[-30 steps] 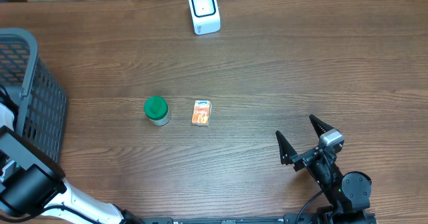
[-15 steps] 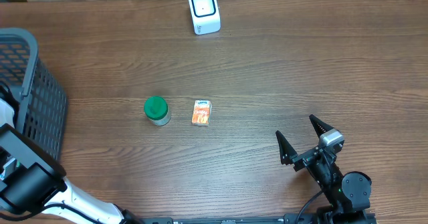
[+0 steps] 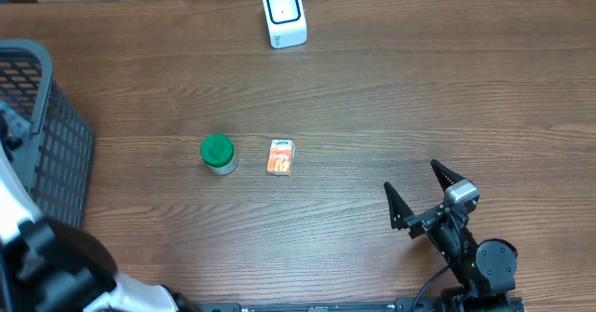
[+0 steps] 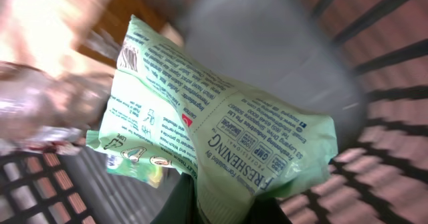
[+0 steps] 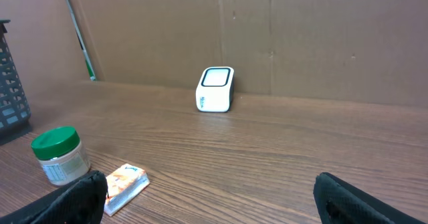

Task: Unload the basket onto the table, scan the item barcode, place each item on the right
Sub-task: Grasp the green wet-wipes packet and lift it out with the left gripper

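In the left wrist view a pale green wipes packet point(image 4: 221, 130) with small print fills the frame. My left gripper point(image 4: 227, 207) is shut on its lower edge, inside the black mesh basket point(image 4: 394, 117). From overhead only the left arm point(image 3: 37, 256) shows beside the basket point(image 3: 56, 135); the packet is hidden there. The white scanner point(image 3: 284, 15) stands at the far edge of the table, also seen as the white scanner point(image 5: 215, 89) in the right wrist view. My right gripper point(image 3: 412, 178) rests open near the front right, holding nothing.
A green-lidded jar point(image 3: 218, 154) and a small orange packet point(image 3: 280, 156) lie mid-table. The right wrist view shows the same jar point(image 5: 60, 156) and orange packet point(image 5: 124, 184) ahead of the open right gripper point(image 5: 207, 197). A cardboard wall backs the table.
The left arm has shifted by the basket and looms larger in the overhead view. The right arm, jar, orange packet and scanner have not moved.
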`<state>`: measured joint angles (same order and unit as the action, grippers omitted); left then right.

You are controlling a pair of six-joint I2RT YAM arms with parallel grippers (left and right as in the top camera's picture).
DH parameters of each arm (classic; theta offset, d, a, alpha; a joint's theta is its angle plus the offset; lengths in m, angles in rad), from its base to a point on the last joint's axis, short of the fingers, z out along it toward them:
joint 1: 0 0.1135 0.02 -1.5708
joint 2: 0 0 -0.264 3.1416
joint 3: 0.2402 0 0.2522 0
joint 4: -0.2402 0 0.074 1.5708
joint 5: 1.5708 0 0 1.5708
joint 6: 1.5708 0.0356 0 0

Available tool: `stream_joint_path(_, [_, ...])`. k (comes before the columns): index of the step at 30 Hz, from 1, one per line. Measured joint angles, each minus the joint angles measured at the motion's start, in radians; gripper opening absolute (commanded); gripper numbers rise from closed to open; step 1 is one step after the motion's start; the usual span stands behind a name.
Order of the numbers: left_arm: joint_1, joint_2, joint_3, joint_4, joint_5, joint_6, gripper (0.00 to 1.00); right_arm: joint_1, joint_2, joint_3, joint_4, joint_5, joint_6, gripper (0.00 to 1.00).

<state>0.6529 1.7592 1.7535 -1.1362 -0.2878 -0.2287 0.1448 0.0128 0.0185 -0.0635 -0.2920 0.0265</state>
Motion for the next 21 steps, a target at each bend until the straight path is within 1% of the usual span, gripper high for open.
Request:
stream_joint_path(3, [-0.038, -0.130, 0.020, 0.011, 0.005, -0.016, 0.04, 0.000, 0.000, 0.000, 0.001, 0.000, 0.000, 1.00])
stream_joint_path(7, [-0.134, -0.302, 0.035, 0.055, 0.033, -0.031, 0.04, 0.000, 0.000, 0.000, 0.000, 0.000, 0.000, 1.00])
stream_joint_path(12, [-0.324, -0.465, 0.046, 0.052, 0.112, -0.058, 0.04, 0.000, 0.000, 0.000, 0.000, 0.000, 0.000, 1.00])
stream_joint_path(16, [-0.539, -0.514, 0.051, -0.004, 0.187, -0.078, 0.05, 0.000, 0.000, 0.000, 0.000, 0.000, 0.000, 1.00])
stream_joint_path(21, [-0.818, -0.457, 0.048, -0.052, 0.199, -0.089, 0.04, 0.000, 0.000, 0.000, 0.000, 0.000, 0.001, 1.00])
